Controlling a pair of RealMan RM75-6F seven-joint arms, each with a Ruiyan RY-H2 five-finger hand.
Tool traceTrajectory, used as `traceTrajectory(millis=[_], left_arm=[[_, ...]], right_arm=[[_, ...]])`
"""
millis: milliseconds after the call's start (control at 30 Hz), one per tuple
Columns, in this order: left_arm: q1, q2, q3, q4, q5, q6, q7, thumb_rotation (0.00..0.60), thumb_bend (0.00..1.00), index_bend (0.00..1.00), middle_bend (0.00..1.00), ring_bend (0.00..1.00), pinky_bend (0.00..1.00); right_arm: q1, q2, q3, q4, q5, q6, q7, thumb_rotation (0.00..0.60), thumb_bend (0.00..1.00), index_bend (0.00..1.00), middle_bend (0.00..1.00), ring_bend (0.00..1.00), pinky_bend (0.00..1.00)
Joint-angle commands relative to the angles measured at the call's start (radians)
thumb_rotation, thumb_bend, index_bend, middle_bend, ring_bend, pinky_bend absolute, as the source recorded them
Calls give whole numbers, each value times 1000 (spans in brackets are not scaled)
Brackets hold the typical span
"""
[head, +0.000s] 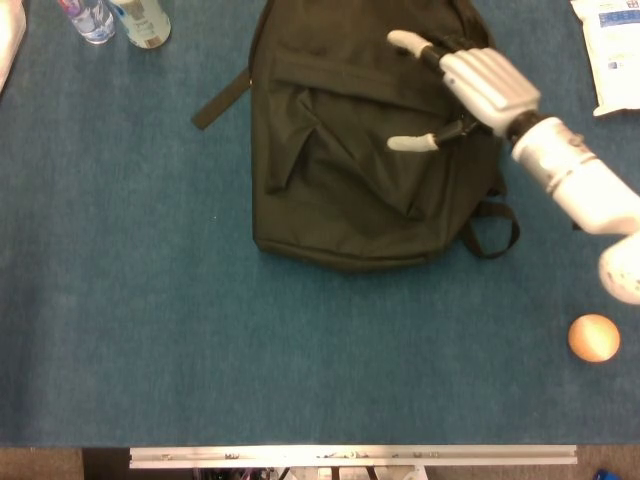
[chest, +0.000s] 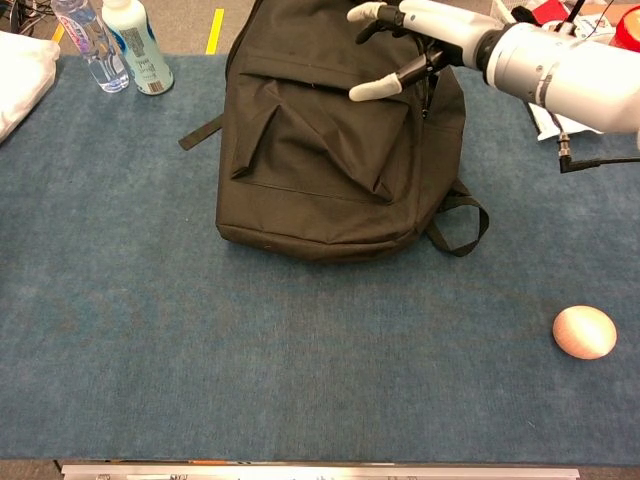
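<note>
Right robot hand (head: 470, 85) spread wide above the upper right part of a backpack (head: 350, 190), fingers apart, nothing held; contact with the fabric not determinable from either view. Left robot hand absent from both views, so right arm plainly the nearer. Backpack directly beneath and to the left of the fingertips, lying flat on the blue table (head: 150, 330), long axis running away from the robot, top end at the far edge, bottom end nearer. Side zipper line (chest: 428, 95) just under the thumb. Dark olive-black cloth, limp and creased, with a front pocket (head: 350, 140) folded in wrinkles; loose strap loops at left and lower right. Small tan ball (head: 594, 337) well apart, near the right table edge.
</note>
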Motion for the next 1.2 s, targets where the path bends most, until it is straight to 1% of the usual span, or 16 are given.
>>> traceTrajectory(millis=[33, 267, 333, 433, 567, 667, 867, 967, 1200], left_arm=[[-1, 1, -1, -1, -3, -2, 2, 600, 423, 281, 259, 231, 325], [-2, 1, 1, -3, 0, -5, 7, 600, 422, 281, 260, 230, 325], [-1, 1, 2, -3, -1, -5, 7, 600, 422, 281, 261, 230, 325], [2, 2, 3, -5, -1, -3, 7, 600, 422, 281, 262, 230, 325], [0, 0, 1, -1, -1, -5, 6, 600, 422, 281, 262, 230, 325], [-3, -2, 1, 1, 5, -6, 5, 600, 423, 281, 262, 231, 325], [-9, -7, 1, 4, 9, -12, 5, 600, 423, 281, 262, 230, 325], [-8, -7, 1, 4, 7, -11, 5, 600, 423, 281, 262, 230, 325], [-2, -4, 4, 3, 6, -5, 6, 600, 423, 281, 262, 230, 324]], right_arm=[[25, -32, 1, 35, 8, -23, 25, 350, 7, 0, 161, 26, 76], [54, -73, -19, 94, 18, -68, 55, 350, 7, 0, 156, 26, 76], [56, -74, -28, 93, 12, -85, 70, 350, 7, 0, 154, 26, 85], [47, -59, -39, 62, -13, -105, 106, 357, 8, 0, 151, 26, 107], [26, -34, -54, 18, -72, -90, 141, 361, 7, 0, 151, 26, 120], [17, -20, -65, 10, -105, -71, 150, 362, 7, 0, 151, 26, 119], [16, -17, -54, 43, -106, -26, 152, 363, 7, 0, 151, 26, 120], [19, -14, -53, 41, -101, -23, 159, 361, 7, 0, 151, 26, 119], [18, -3, -92, 8, -124, -36, 150, 363, 8, 0, 151, 26, 120]])
